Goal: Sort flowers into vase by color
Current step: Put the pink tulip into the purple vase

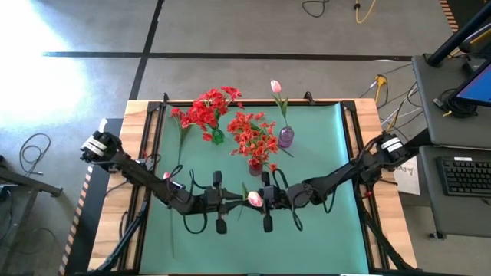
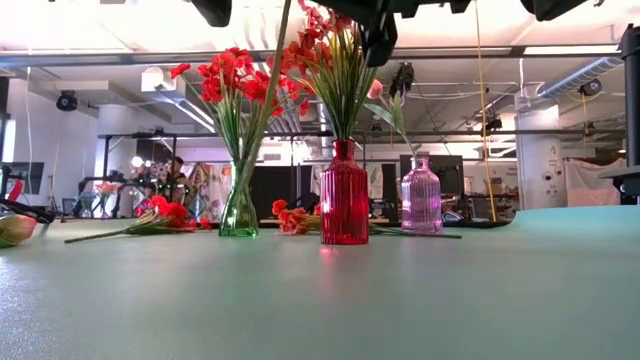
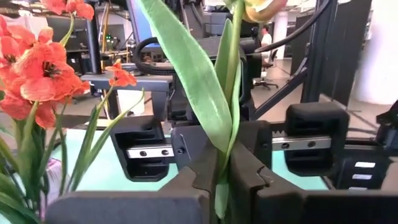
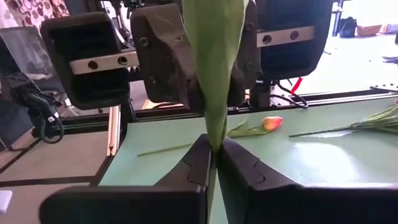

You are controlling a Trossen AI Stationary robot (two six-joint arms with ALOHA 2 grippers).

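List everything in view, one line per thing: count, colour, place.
Green vase: one, clear green, back left of the mat, holds red flowers.
Red vase: one, red ribbed, mat centre, holds orange-red flowers.
Purple vase: one, pale purple, back right of centre, holds one pink tulip.
Held tulip: one, pink bud, green stem and leaf, between the two tools at the mat's front.
Loose red flowers: two, one lying on the mat's left side, one behind the red vase.
Loose tulip: one, pink, lying on the mat at left.
Mat: one, green, covers the table.
Left tool: one, dark, shut on the held tulip's stem.
Right tool: one, dark, shut on the same stem.
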